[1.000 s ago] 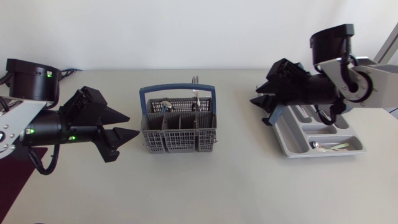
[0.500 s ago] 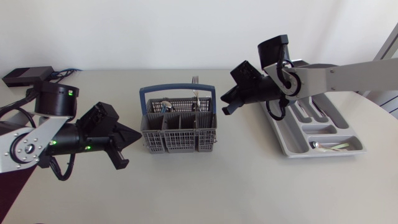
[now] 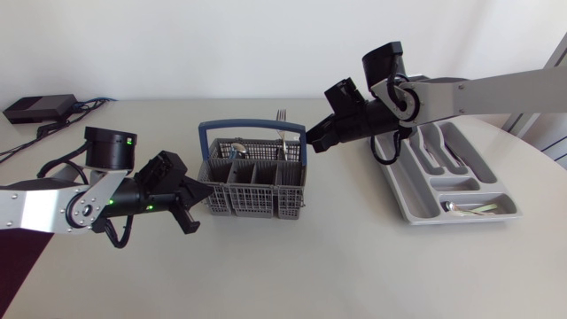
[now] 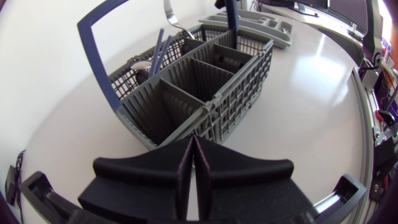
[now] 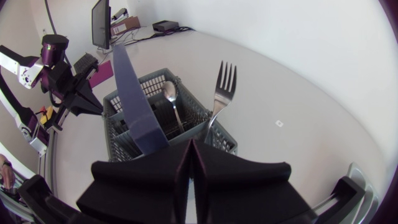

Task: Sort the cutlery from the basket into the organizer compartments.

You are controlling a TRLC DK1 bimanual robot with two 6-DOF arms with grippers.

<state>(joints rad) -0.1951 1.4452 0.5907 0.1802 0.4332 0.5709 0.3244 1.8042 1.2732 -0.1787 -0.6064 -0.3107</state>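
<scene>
- Cutlery basket [image 3: 255, 199]: where do we have it?
- In the middle of the surface [image 3: 292, 275], with its blue handle [image 3: 252, 126] arching over it from end to end. A fork [image 3: 280, 116] stands tines-up in the row of compartments toward the far edge, near the basket's right end. A spoon [image 3: 237, 148] stands bowl-up in the same row, nearer the left end.
- And our left fingers [image 4: 230, 171]?
- We have them pressed flat together with nothing between them, low over the surface. Their tips sit right at the basket's left end wall. We cannot tell whether they touch it.
- What about our right fingers [image 5: 230, 174]?
- They are closed on each other too, and empty. Our right arm [image 3: 478, 93] comes in from the right edge, and the tips hang above the basket's far right corner, beside the foot of the handle. The fork's tines rise just ahead of the tips, a little to one side and apart from them. The spoon stands farther ahead, between the fork and the handle.
- And the organizer [image 3: 456, 184]?
- It lies near the right edge of the surface, well apart from the basket. A few pale pieces [image 3: 474, 209] lie in the crosswise compartment at its near end. They are too small for us to tell what kind they are.
</scene>
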